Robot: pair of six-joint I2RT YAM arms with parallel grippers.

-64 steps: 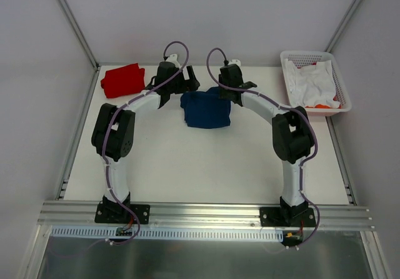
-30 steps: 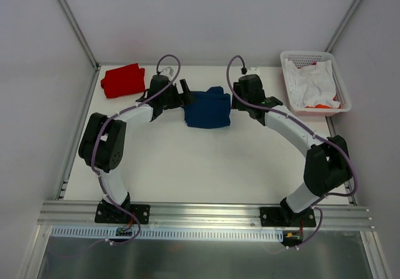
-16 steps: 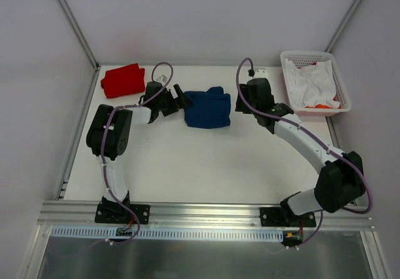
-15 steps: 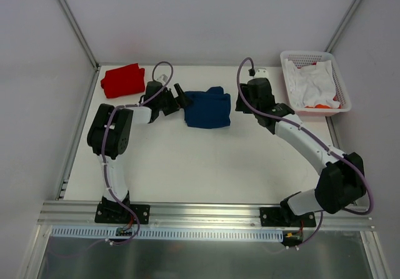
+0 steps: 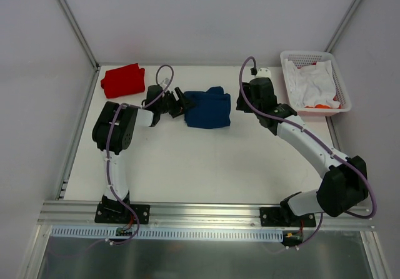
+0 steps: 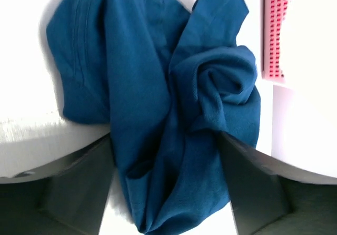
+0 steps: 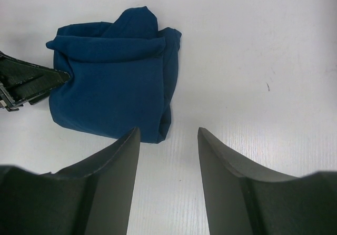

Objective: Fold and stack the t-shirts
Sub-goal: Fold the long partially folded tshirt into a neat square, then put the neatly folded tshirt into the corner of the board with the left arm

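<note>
right hand withdrawn off navy shirt, spread | left hand spread astride its left edge

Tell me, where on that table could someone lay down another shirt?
The middle of the table, bordered by the blue shirt, the left arm, the right arm and the near rail, is bare. The far edge is crowded: red shirt, blue shirt, basket.
</note>
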